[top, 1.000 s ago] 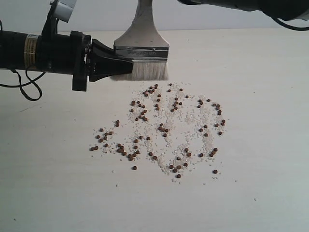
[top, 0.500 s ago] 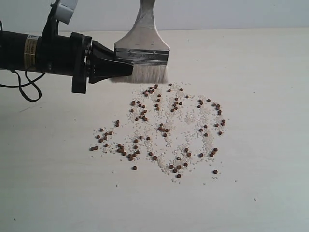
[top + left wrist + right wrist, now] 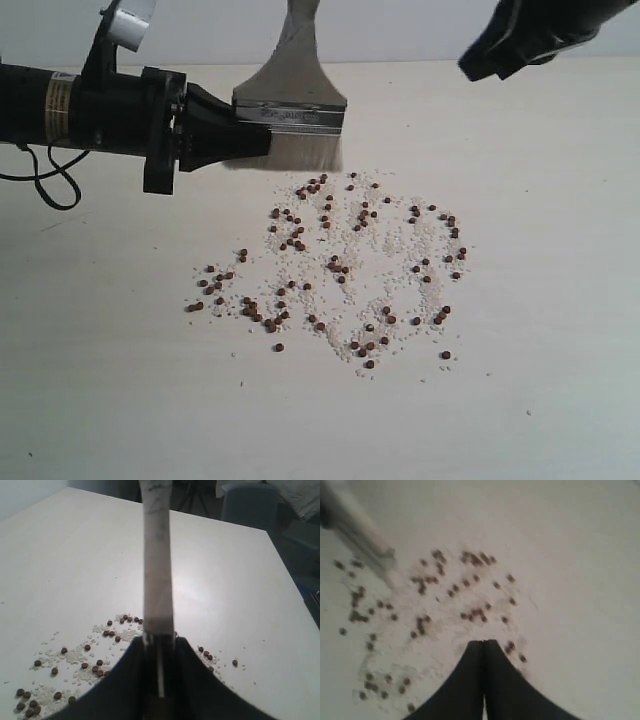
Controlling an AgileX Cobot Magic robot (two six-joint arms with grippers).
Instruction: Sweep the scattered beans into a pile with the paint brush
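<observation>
At the scatter's far edge in the exterior view, the left tool (image 3: 262, 140) grips the brush (image 3: 295, 75) by its ferrule, handle up, bristles down well above the bench (image 3: 560, 320); beans (image 3: 340, 265) spread nearer the camera, unpiled; the right tool (image 3: 485, 62), closed on nothing, hangs farther off.

The paint brush (image 3: 295, 90) has a pale bare-wood handle (image 3: 300, 40), streaked and worn, a silver metal ferrule (image 3: 290, 115) with a dull sheen, and soft whitish bristles (image 3: 300, 150). The table (image 3: 540, 300) is smooth, matt and off-white. The beans (image 3: 330, 265) are reddish-brown and dull-skinned, among chalky whitish grains (image 3: 395, 240). The left gripper (image 3: 262, 142) and right gripper (image 3: 480, 68) look like matt black plastic.
</observation>
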